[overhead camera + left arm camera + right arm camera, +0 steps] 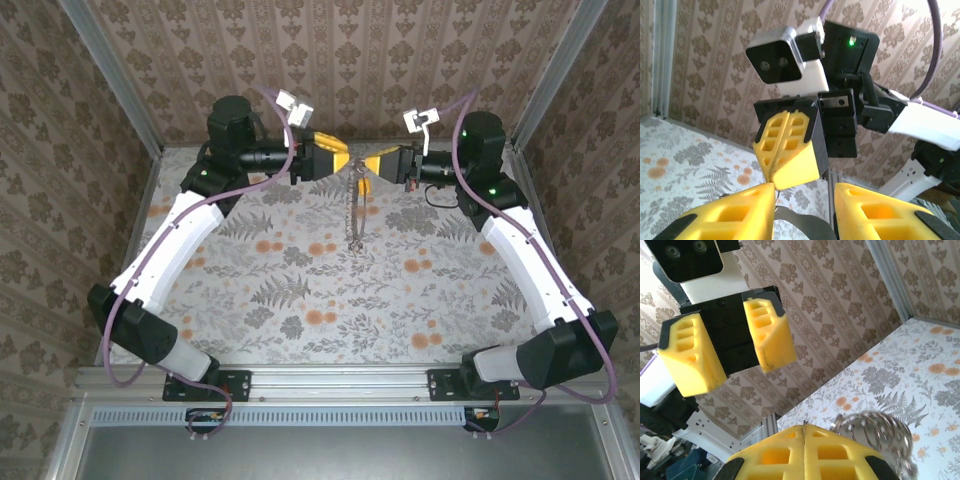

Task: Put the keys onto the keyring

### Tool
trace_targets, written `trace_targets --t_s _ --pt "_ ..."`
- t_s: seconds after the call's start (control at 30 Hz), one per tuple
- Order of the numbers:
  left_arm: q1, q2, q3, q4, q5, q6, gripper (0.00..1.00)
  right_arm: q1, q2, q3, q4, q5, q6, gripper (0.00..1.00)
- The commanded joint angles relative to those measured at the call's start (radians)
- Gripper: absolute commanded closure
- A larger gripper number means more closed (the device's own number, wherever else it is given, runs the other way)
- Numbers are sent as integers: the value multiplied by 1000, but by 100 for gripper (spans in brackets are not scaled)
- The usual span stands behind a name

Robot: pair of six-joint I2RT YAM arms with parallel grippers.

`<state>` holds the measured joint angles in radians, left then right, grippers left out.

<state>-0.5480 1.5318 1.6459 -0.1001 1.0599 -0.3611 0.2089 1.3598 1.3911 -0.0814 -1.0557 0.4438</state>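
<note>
From above, the left claw (341, 160) and right claw (378, 163) meet nose to nose over the far side of the tabletop (250, 290). The keyring (353, 210) dangles from between them as a thin chain, its lower end down near the floral cloth. No key can be picked out with certainty.

In the left wrist view, the left claw (804, 194) has its fingers spread with a grey metal band, probably part of the keyring (800, 218), in the gap. Opposite, the right claw (780, 160) is pressed closed.

In the right wrist view, the right claw (805, 440) is closed, apparently pinching the keyring (875, 427), whose coiled wire shows just beside the pads. The left claw (735, 371) faces it, open.

The chain looks light, limp and slippery, so it will likely swing and sag. The stiffer coiled end seems the better place to take hold.
</note>
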Motion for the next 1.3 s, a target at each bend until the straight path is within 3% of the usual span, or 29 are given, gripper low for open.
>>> trace_targets --t_s 0.0,0.9,1.27 --pt "6 33 42 -83 62 66 63 -4 11 45 -3 -57 -26 100" --pt "-19 128 81 -43 90 31 63 -1 53 21 68 -68 21 100" --pt "-29 136 77 -62 101 48 70 -2 53 18 68 -57 16 100"
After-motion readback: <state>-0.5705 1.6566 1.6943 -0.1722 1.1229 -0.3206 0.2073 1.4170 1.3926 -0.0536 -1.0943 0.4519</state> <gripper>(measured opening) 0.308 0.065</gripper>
